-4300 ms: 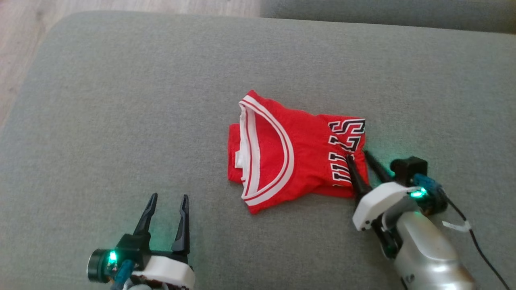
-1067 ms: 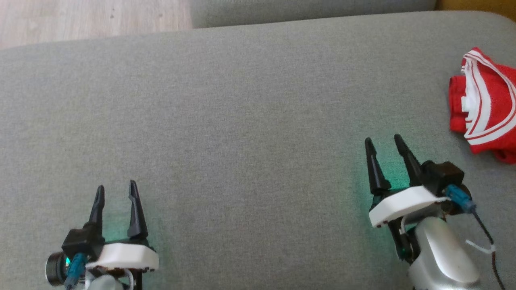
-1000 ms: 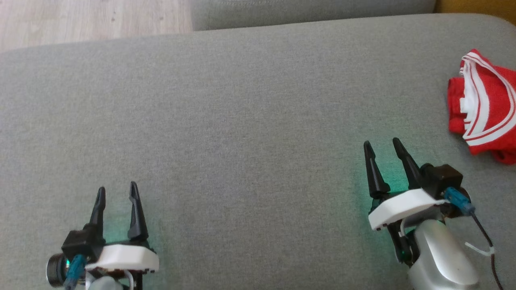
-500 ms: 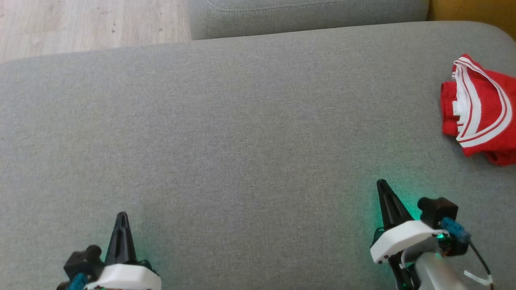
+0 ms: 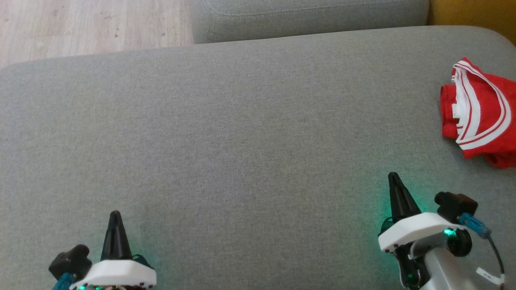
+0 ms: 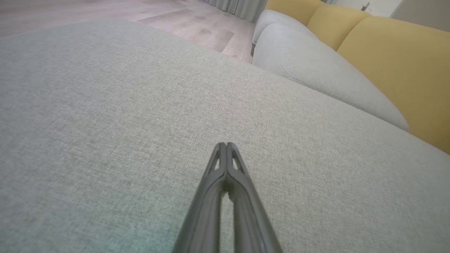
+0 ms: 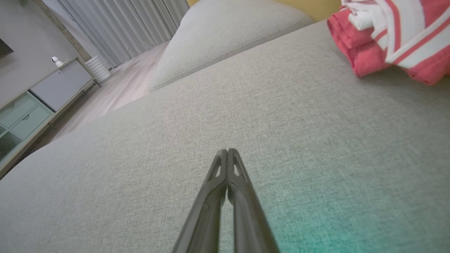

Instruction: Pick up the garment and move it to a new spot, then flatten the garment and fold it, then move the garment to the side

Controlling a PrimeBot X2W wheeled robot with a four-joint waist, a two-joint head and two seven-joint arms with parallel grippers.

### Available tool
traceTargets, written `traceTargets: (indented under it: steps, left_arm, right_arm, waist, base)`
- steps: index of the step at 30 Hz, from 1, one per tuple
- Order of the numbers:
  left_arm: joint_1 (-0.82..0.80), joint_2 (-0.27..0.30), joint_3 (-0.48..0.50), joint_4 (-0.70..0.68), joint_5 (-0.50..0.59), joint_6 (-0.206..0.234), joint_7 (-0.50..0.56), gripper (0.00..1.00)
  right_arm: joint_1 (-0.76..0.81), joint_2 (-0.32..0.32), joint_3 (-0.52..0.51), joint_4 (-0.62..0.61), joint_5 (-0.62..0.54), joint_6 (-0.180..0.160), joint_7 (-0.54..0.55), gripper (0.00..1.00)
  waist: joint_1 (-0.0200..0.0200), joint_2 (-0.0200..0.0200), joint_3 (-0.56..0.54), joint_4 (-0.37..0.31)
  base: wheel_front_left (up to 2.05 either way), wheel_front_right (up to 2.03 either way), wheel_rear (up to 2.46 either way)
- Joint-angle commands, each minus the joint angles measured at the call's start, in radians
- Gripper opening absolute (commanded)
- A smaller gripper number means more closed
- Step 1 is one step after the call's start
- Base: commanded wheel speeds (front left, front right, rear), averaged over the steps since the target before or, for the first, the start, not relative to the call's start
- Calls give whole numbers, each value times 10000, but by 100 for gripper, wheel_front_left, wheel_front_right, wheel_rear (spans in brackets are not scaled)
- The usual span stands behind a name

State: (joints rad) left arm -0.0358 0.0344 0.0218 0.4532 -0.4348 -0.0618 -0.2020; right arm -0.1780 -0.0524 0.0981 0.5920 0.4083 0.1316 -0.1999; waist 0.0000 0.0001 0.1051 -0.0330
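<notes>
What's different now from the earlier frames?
The right pincer, earlier open at an edge of the garment, now sits clear of it; the garment lies farther toward the right end of the grey cushion. It and the left pincer, open a second ago, have shut on nothing. The garment stays folded.

On the wide grey cushion point(image 5: 242, 121) lies the garment point(image 5: 485, 121), folded into a red and white bundle, close to the cushion's right edge.
</notes>
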Motion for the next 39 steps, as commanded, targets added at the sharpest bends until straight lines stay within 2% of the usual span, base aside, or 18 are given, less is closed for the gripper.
traceTargets:
  steps: [1, 39]
  left_arm:
    - [-316, 63, 129, -351, -342, -44, 87, 0]
    - [-459, 97, 410, -967, -4397, -274, 1177, 0]
  right_arm:
    - [-282, -37, -65, -412, 377, -2, 85, 0]
    - [72, -47, -755, -1503, 4548, -4, 1136, 0]
  waist:
    - [0, -1, -20, 7]
    - [0, -1, -376, 122]
  base:
    - [0, 0, 0]
    - [0, 0, 0]
